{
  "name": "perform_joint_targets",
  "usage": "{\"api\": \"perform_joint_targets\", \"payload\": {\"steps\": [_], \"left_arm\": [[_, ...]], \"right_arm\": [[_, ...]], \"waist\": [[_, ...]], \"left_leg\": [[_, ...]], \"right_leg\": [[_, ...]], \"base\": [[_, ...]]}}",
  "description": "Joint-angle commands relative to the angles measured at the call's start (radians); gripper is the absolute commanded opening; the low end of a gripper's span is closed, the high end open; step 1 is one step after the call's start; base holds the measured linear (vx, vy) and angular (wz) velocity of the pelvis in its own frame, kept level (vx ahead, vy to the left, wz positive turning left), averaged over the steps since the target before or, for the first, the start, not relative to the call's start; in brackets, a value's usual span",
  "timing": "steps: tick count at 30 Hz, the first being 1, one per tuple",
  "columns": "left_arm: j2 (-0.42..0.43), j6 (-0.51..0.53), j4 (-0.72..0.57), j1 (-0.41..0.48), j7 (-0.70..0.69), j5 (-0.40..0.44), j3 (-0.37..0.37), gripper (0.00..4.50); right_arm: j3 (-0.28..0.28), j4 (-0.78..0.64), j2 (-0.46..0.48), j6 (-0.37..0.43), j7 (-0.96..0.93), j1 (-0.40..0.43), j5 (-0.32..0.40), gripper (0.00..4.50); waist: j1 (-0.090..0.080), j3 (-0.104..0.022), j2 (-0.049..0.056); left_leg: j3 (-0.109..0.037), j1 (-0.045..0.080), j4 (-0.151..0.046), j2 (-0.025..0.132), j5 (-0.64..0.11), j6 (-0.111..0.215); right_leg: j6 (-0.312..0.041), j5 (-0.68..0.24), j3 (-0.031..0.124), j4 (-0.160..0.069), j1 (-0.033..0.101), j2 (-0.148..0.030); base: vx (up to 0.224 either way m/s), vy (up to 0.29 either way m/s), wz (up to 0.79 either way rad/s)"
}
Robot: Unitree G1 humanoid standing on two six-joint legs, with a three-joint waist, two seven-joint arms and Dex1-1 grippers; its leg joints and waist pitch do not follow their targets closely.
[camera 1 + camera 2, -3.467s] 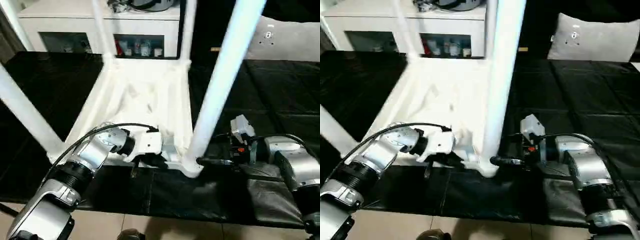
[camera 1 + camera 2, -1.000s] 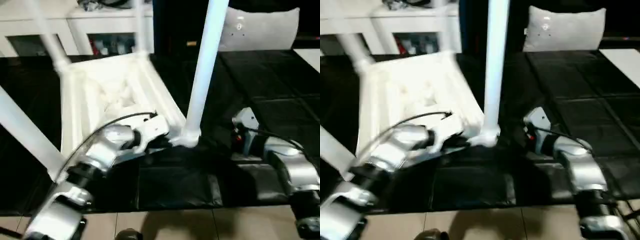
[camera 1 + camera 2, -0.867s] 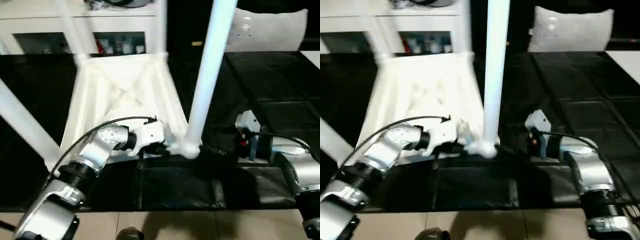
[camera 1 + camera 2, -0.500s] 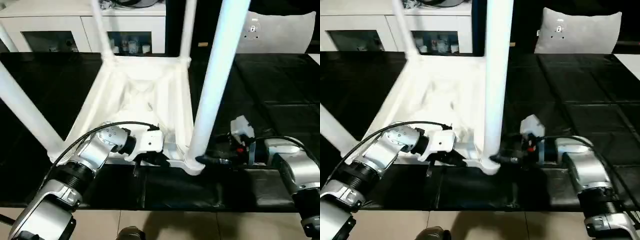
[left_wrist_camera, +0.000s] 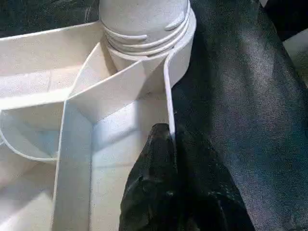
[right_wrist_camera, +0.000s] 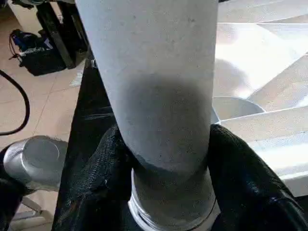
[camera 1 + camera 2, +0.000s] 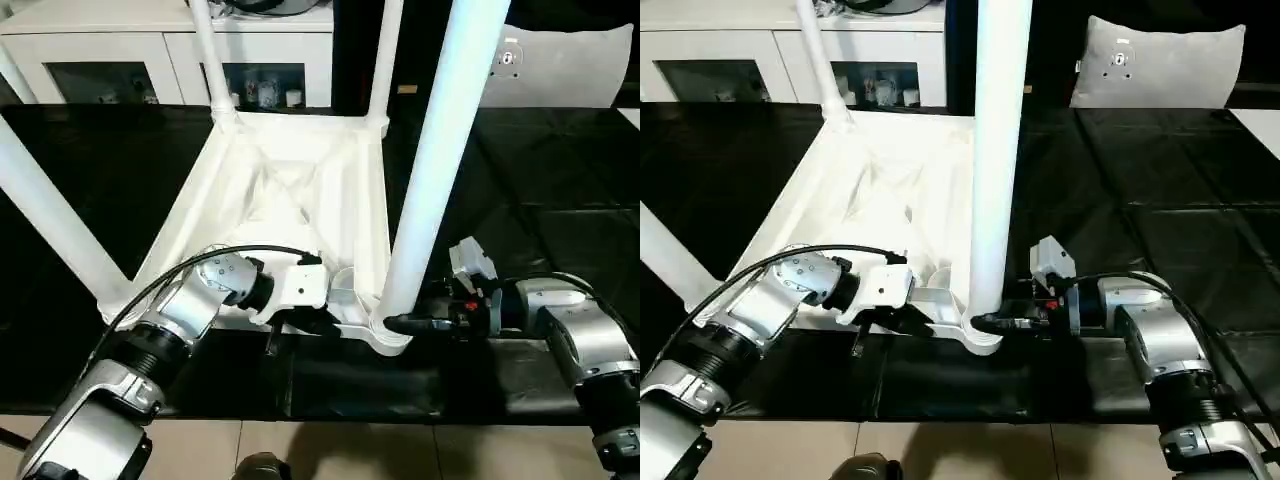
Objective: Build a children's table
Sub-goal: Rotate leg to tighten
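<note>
The children's table [image 7: 290,190] is plain white all over, from its ribbed underside to its tubular legs [image 7: 440,150], and it lies on a black mat [image 7: 540,200] marked with a faint grid of square panels. Both grippers have black fingers, the left gripper [image 5: 166,144] and the right gripper [image 6: 166,183] alike, on silver forearms [image 7: 1155,345] with white wrist housings and a small red spot near the right wrist. Behind stand a white cabinet [image 7: 150,50] with dark glass compartments and a pale grey cushion [image 7: 1160,65], and the floor [image 7: 400,450] in front is beige tile.
</note>
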Motion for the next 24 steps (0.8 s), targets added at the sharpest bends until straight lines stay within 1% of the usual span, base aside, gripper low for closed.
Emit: {"api": "perform_joint_targets", "payload": {"steps": [1, 3, 4, 5, 6, 7, 8, 9, 10, 11, 12, 13, 14, 15, 16, 17, 18, 19, 21, 22, 23, 24], "left_arm": [[-0.008, -0.01, 0.002, 0.006, -0.014, 0.028, -0.044, 0.0], [-0.02, 0.029, 0.009, 0.006, 0.034, 0.029, -0.024, 0.0], [-0.032, 0.058, 0.01, 0.006, 0.061, 0.024, -0.01, 0.0], [-0.032, 0.06, 0.01, 0.006, 0.063, 0.024, -0.009, 0.0], [-0.045, 0.088, 0.008, 0.006, 0.088, 0.016, 0.005, 0.0], [-0.062, 0.128, -0.004, 0.01, 0.112, 0.001, 0.022, 0.0], [-0.074, 0.154, -0.016, 0.014, 0.121, -0.011, 0.032, 0.0], [-0.08, 0.171, -0.025, 0.017, 0.125, -0.018, 0.036, 0.0], [-0.093, 0.188, -0.035, 0.019, 0.141, -0.025, 0.044, 0.0], [-0.107, 0.208, -0.042, 0.02, 0.161, -0.029, 0.05, 0.0], [-0.121, 0.233, -0.045, 0.018, 0.189, -0.025, 0.055, 0.0], [-0.136, 0.25, -0.042, 0.013, 0.223, -0.016, 0.059, 0.0], [-0.156, 0.277, -0.036, 0.006, 0.267, -0.005, 0.066, 0.0], [-0.202, 0.333, -0.025, -0.009, 0.361, 0.009, 0.088, 0.0], [-0.232, 0.37, -0.016, -0.018, 0.42, 0.011, 0.107, 0.0], [-0.237, 0.374, -0.015, -0.02, 0.43, 0.012, 0.109, 0.0], [-0.273, 0.41, -0.007, -0.031, 0.505, 0.021, 0.129, 0.0], [-0.298, 0.419, 0.001, -0.038, 0.559, 0.029, 0.141, 0.0], [-0.358, 0.443, 0.011, -0.048, 0.668, 0.051, 0.148, 0.0], [-0.375, 0.45, 0.011, -0.048, 0.696, 0.061, 0.145, 0.0], [-0.387, 0.448, 0.012, -0.048, 0.714, 0.071, 0.138, 0.0], [-0.395, 0.441, 0.013, -0.047, 0.73, 0.079, 0.135, 0.0]], "right_arm": [[0.021, -0.028, 0.003, 0.018, 0.015, 0.007, 0.019, 2.0], [0.011, -0.047, 0.015, 0.031, -0.007, 0.026, 0.027, 1.97], [0.003, -0.052, 0.024, 0.042, -0.026, 0.031, 0.033, 1.96], [0.002, -0.052, 0.025, 0.042, -0.028, 0.031, 0.033, 1.95], [-0.007, -0.051, 0.038, 0.049, -0.062, 0.032, 0.03, 1.95], [-0.018, -0.031, 0.064, 0.059, -0.143, 0.025, 0.007, 1.95], [-0.023, -0.013, 0.084, 0.059, -0.21, 0.018, -0.018, 1.95], [-0.025, -0.002, 0.094, 0.061, -0.246, 0.012, -0.033, 1.95], [-0.03, 0.023, 0.114, 0.055, -0.309, 0.0, -0.057, 1.95], [-0.035, 0.045, 0.133, 0.052, -0.367, -0.011, -0.077, 1.95], [-0.039, 0.065, 0.153, 0.05, -0.427, -0.023, -0.098, 1.94], [-0.044, 0.081, 0.173, 0.053, -0.485, -0.034, -0.116, 1.94], [-0.049, 0.096, 0.195, 0.061, -0.547, -0.046, -0.131, 1.94], [-0.064, 0.118, 0.241, 0.092, -0.669, -0.069, -0.155, 1.94], [-0.074, 0.131, 0.268, 0.106, -0.741, -0.081, -0.165, 1.93], [-0.077, 0.133, 0.273, 0.109, -0.753, -0.083, -0.165, 1.93], [-0.097, 0.149, 0.31, 0.131, -0.838, -0.098, -0.168, 1.93], [-0.114, 0.162, 0.337, 0.139, -0.893, -0.108, -0.164, 1.93], [-0.132, 0.198, 0.389, 0.124, -1.005, -0.13, -0.176, 1.93], [-0.147, 0.21, 0.408, 0.118, -1.032, -0.137, -0.167, 1.93], [-0.158, 0.22, 0.421, 0.116, -1.036, -0.144, -0.151, 2.28], [-0.162, 0.222, 0.43, 0.11, -1.027, -0.146, -0.139, 2.49]], "waist": [[-0.003, -0.077, -0.021], [-0.002, -0.077, -0.016], [-0.002, -0.076, -0.018], [-0.001, -0.073, -0.017], [-0.003, -0.072, -0.018], [-0.004, -0.071, -0.019], [-0.01, -0.067, -0.019], [-0.011, -0.065, -0.018], [-0.018, -0.062, -0.015], [-0.028, -0.06, -0.013], [-0.036, -0.058, -0.016], [-0.049, -0.056, -0.017], [-0.059, -0.056, -0.012], [-0.067, -0.054, -0.014], [-0.077, -0.051, -0.014], [-0.083, -0.056, -0.017], [-0.086, -0.055, -0.018], [-0.089, -0.055, -0.02], [-0.091, -0.059, -0.017], [-0.092, -0.063, -0.016], [-0.09, -0.068, -0.016], [-0.089, -0.068, -0.01]], "left_leg": [[-0.017, 0.014, -0.058, 0.07, -0.078, 0.119], [-0.018, 0.016, -0.058, 0.071, -0.084, 0.113], [-0.017, 0.015, -0.059, 0.07, -0.092, 0.111], [-0.017, 0.016, -0.06, 0.07, -0.103, 0.105], [-0.016, 0.016, -0.061, 0.07, -0.113, 0.101], [-0.016, 0.018, -0.064, 0.07, -0.128, 0.089], [-0.016, 0.018, -0.068, 0.069, -0.152, 0.073], [-0.017, 0.019, -0.07, 0.068, -0.169, 0.065], [-0.02, 0.019, -0.076, 0.067, -0.209, 0.043], [-0.022, 0.021, -0.08, 0.066, -0.241, 0.023], [-0.022, 0.018, -0.081, 0.064, -0.253, 0.016], [-0.026, 0.015, -0.084, 0.062, -0.272, 0.004], [-0.029, 0.014, -0.087, 0.062, -0.286, -0.005], [-0.029, 0.013, -0.088, 0.061, -0.295, -0.008], [-0.029, 0.017, -0.088, 0.059, -0.314, -0.023], [-0.029, 0.02, -0.084, 0.056, -0.304, -0.022], [-0.029, 0.015, -0.084, 0.055, -0.295, -0.018], [-0.026, 0.014, -0.083, 0.053, -0.275, -0.007], [-0.024, 0.017, -0.081, 0.055, -0.25, 0.004], [-0.023, 0.014, -0.08, 0.054, -0.226, 0.011], [-0.021, 0.012, -0.077, 0.054, -0.187, 0.027], [-0.021, 0.01, -0.076, 0.054, -0.176, 0.035]], "right_leg": [[-0.238, -0.031, 0.058, -0.065, 0.046, -0.085], [-0.237, -0.033, 0.059, -0.064, 0.044, -0.084], [-0.239, -0.037, 0.058, -0.066, 0.044, -0.084], [-0.24, -0.057, 0.058, -0.07, 0.043, -0.084], [-0.24, -0.07, 0.059, -0.07, 0.043, -0.084], [-0.234, -0.106, 0.059, -0.074, 0.043, -0.086], [-0.224, -0.155, 0.059, -0.08, 0.042, -0.087], [-0.217, -0.19, 0.058, -0.084, 0.041, -0.088], [-0.198, -0.261, 0.058, -0.093, 0.042, -0.088], [-0.186, -0.305, 0.058, -0.097, 0.04, -0.089], [-0.179, -0.323, 0.058, -0.099, 0.042, -0.089], [-0.166, -0.365, 0.055, -0.103, 0.044, -0.089], [-0.154, -0.385, 0.054, -0.104, 0.043, -0.088], [-0.15, -0.393, 0.054, -0.106, 0.041, -0.086], [-0.148, -0.422, 0.053, -0.11, 0.037, -0.086], [-0.146, -0.423, 0.055, -0.114, 0.038, -0.09], [-0.146, -0.412, 0.056, -0.112, 0.039, -0.089], [-0.147, -0.389, 0.056, -0.114, 0.04, -0.086], [-0.155, -0.345, 0.058, -0.112, 0.035, -0.084], [-0.167, -0.286, 0.058, -0.107, 0.039, -0.082], [-0.181, -0.207, 0.058, -0.1, 0.042, -0.08], [-0.19, -0.174, 0.058, -0.097, 0.042, -0.08]], "base": [[0.0, 0.0, 0.0], [0.0, 0.0, 0.0], [0.0, 0.0, 0.0], [0.0, 0.0, 0.0], [0.0, 0.0, 0.0], [0.0, 0.0, 0.0], [0.0, 0.0, 0.0], [0.0, 0.0, 0.0], [0.0, 0.0, 0.0], [0.0, 0.0, 0.0], [0.0, 0.0, 0.0], [0.0, 0.0, 0.0], [0.0, 0.0, 0.0], [0.0, 0.0, 0.0], [0.0, 0.0, 0.0], [0.0, 0.0, 0.0], [0.0, 0.0, 0.0], [0.0, 0.0, 0.0], [0.0, 0.0, 0.0], [0.0, 0.0, 0.0], [0.0, 0.0, 0.0], [0.051, 0.003, 0.01]]}}
